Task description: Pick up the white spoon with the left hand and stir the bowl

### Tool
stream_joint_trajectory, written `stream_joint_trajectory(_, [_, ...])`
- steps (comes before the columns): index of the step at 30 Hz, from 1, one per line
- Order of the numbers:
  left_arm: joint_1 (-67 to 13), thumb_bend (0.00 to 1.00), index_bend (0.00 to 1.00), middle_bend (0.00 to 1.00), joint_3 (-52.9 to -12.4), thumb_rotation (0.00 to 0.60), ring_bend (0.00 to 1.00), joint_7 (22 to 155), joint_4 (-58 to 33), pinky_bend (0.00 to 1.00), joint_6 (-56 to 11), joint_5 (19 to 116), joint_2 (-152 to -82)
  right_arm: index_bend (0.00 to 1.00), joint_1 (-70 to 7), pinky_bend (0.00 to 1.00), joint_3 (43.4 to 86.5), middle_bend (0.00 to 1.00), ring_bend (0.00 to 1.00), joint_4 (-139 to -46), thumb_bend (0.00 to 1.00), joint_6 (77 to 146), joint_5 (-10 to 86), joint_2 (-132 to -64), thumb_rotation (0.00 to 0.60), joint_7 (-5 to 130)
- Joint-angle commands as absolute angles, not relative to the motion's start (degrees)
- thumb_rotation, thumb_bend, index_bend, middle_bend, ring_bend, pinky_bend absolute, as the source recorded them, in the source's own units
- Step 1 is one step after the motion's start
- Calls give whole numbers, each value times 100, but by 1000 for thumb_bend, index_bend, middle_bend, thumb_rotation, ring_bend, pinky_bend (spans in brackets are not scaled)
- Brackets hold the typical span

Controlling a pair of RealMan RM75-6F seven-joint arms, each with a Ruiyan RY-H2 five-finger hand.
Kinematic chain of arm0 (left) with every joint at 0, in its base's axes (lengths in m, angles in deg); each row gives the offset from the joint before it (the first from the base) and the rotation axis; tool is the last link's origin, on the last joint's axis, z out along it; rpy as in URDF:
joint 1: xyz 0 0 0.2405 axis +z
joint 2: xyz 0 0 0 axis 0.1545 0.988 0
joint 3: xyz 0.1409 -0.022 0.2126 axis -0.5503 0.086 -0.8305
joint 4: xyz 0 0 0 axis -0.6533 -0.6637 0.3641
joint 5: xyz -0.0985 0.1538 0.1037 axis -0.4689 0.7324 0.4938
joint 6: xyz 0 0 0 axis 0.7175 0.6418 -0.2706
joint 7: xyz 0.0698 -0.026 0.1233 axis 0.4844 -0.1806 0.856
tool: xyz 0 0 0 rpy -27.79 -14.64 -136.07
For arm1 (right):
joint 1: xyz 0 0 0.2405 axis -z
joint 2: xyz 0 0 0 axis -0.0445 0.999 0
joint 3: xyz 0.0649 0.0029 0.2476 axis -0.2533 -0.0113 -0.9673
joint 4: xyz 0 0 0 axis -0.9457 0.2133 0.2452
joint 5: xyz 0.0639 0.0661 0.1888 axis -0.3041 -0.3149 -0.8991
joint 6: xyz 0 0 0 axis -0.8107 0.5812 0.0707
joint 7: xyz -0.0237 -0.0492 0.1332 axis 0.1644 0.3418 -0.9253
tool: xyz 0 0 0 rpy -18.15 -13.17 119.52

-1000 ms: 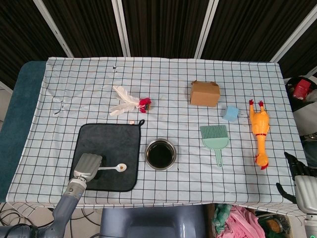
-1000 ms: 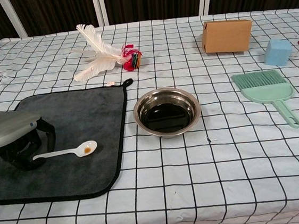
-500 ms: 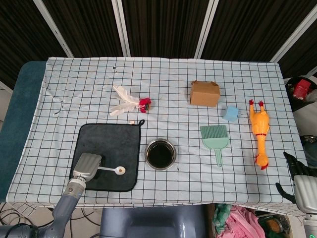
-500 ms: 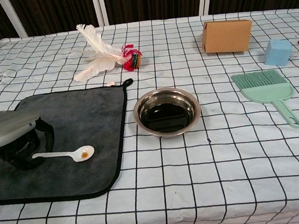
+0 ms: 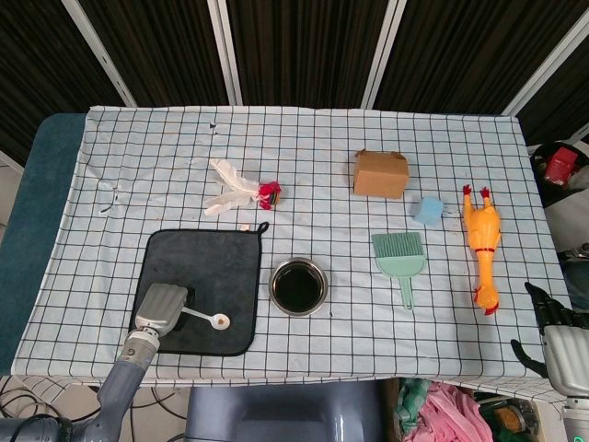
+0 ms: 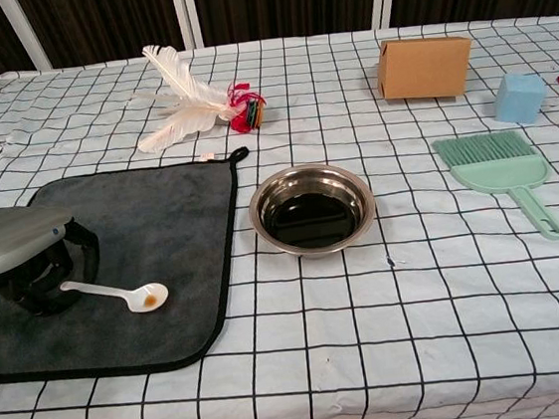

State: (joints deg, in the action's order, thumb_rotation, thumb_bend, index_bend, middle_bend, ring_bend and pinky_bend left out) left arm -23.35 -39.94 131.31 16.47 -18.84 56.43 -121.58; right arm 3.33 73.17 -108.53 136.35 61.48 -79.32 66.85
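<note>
White spoon under left hand

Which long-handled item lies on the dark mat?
The white spoon, its handle at the left hand; the green brush lies on the checked cloth instead.

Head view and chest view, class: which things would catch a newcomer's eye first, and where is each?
The left hand on the dark mat, at the handle of the white spoon. Right of the mat stands the steel bowl of dark liquid. Far right lies the orange rubber chicken.
</note>
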Motion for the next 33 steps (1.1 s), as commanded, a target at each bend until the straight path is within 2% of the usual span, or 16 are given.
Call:
stream_joint_trajectory(1, [-2332,449,555,856,-4000,600,814,13124,1629,817,-1874,5643,-12162,0,334,256,7314,113,186,-10852,221,13632,6146,-7929,600,6683])
stream_joint_trajectory(20, [-2283,497,605,890,-3972,600,836,12953,1538,831,-1741,5799,-12201,0,338,256,7286,113,186,-10832,221,13636,6144,-7933,600,6683])
stream_joint_trajectory(33, [-2370,508,630,903,-3661,600,847,13049,2041,831,-1430,6063,-11785,0,338,256,7290,113,186,-10851,221,13570,6107,-7884,600,6609])
